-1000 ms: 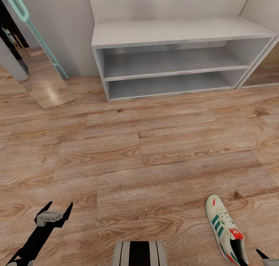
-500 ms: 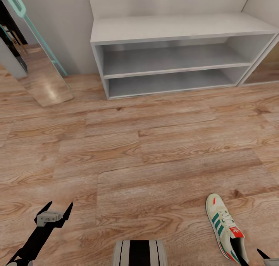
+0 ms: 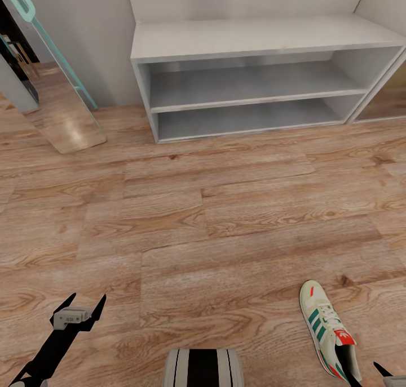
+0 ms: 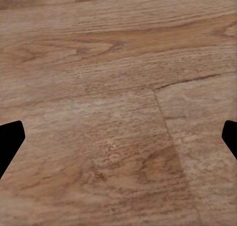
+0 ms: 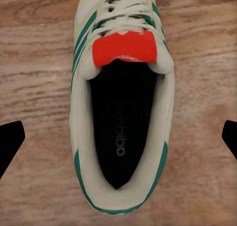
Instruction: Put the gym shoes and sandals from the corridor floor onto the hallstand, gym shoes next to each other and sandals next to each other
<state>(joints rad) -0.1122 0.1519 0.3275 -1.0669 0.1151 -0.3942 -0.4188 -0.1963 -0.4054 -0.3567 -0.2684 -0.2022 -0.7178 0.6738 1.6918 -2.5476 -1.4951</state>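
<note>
the right gripper (image 5: 118, 137) hangs spread wide, grasping nothing, directly over one gym shoe (image 5: 120, 95) (cream with green stripes, red tongue label) lying on the corridor floor (image 3: 225, 229). the left gripper (image 3: 79, 308), also spread and empty, hovers above bare planks. well ahead of both stands one hallstand (image 3: 254, 40), its two shelves vacant.

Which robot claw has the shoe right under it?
The right gripper: its camera looks straight down into the gym shoe. The left gripper has just bare floor beneath.
</note>
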